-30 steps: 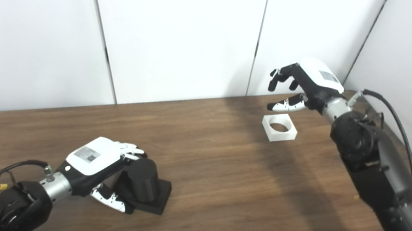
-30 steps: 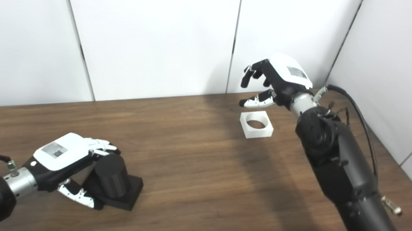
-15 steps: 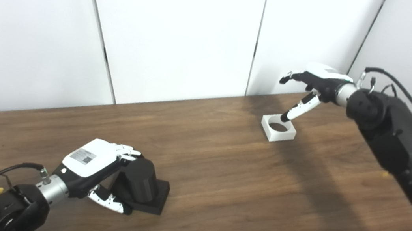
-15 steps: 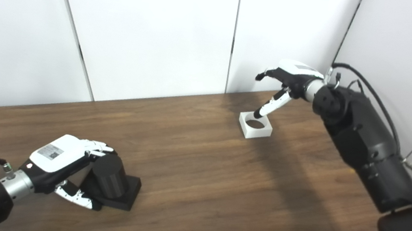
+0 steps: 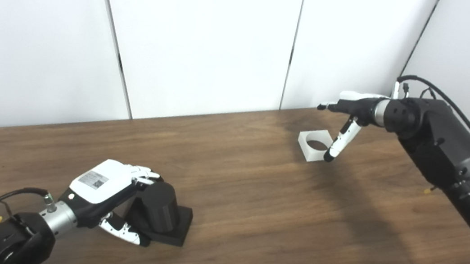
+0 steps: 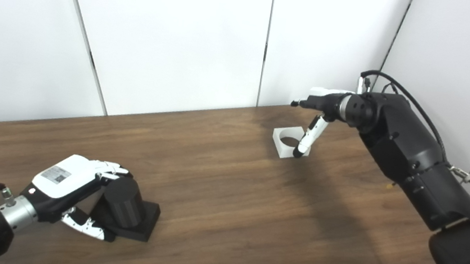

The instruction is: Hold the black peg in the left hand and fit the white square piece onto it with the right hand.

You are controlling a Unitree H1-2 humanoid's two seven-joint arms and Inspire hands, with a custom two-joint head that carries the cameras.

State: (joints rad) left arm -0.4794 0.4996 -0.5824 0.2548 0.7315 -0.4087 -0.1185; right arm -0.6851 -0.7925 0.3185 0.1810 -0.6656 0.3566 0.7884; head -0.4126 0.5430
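Note:
The black peg (image 5: 158,204), a short cylinder on a square black base, rests on the wooden table (image 5: 261,208) near the front left. My left hand (image 5: 109,185) is shut on it, fingers over the cylinder's top and thumb along the front of the base. The white square piece (image 5: 308,148), a block with a round hole, lies flat at the back right. My right hand (image 5: 353,109) hovers open just above its right side. The fingers stretch out level to the left, and the thumb hangs down with its tip at the piece's near right corner.
White wall panels (image 5: 211,33) rise close behind the table's far edge and turn a corner at the right, just behind my right forearm (image 5: 441,150). Bare wood lies between the two hands.
My right hand has turned, flattened and dropped lower over the white piece; its thumb went from pointing sideways, to the hole, to the near right corner. My left hand stays on the peg.

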